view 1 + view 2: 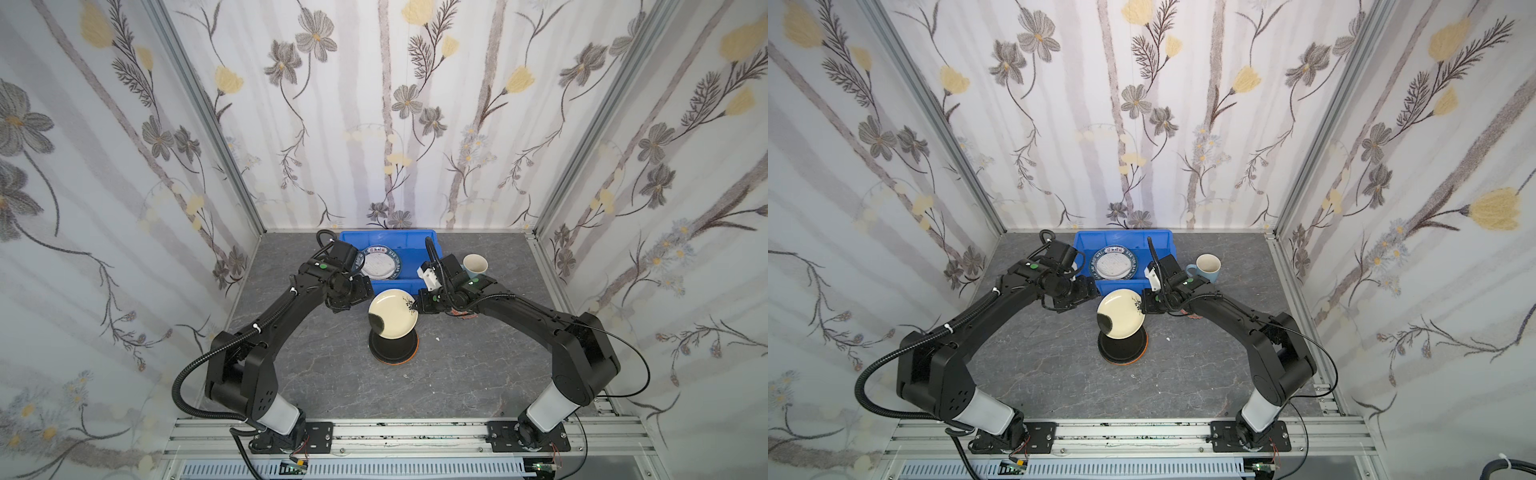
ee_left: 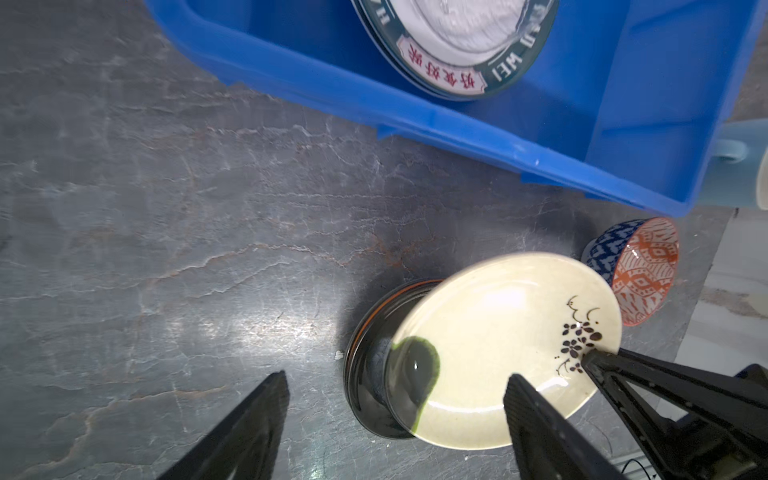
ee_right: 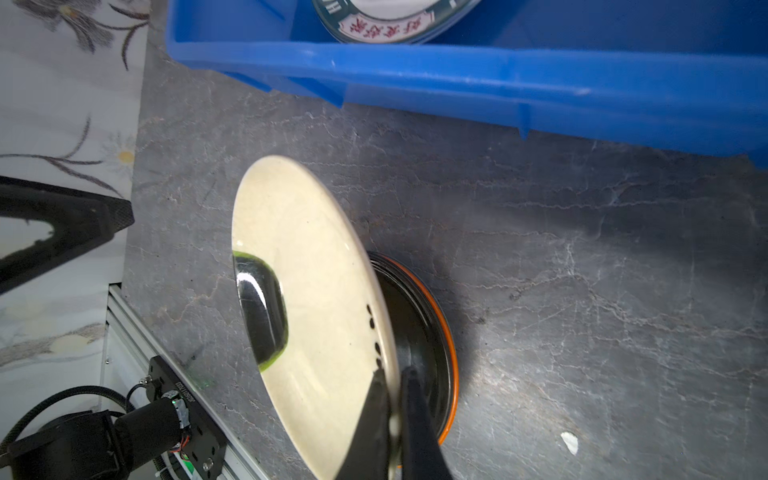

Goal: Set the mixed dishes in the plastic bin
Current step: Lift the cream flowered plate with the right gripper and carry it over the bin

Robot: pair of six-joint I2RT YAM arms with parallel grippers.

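Pinching the cream plate with black sprig (image 3: 316,291) at its rim, beside the sprig, the right claw (image 3: 394,374) holds it tilted. Its low edge hangs over a dark plate with an orange rim (image 3: 419,324) lying flat on the bench (image 3: 582,270). Whether the two plates touch cannot be told. Only the right wrist view shows the claw's two fingers shut on either face of the rim; in both top views the wrist hides them.

In a top view the cream plate sits mid-bench, with the right claw at its 3 o'clock and the left arm at its 9 o'clock. The left wrist view alone shows the left claw (image 2: 397,376) spread wide and gripping nothing.

At 12 o'clock of the cream plate stands the plastic bin (image 1: 386,236), against the back wall. Inside lies the teal patterned plate (image 1: 398,259) with the clear glass plate (image 1: 376,264) on top of it. The pale blue mug (image 1: 475,264) stands upright on the bench just outside the bin, at its 3 o'clock.

The left wrist view also shows the small orange-patterned bowl (image 2: 640,266), blue outside, just past the cream plate's rim. In the top views the right arm covers nearly all of it.
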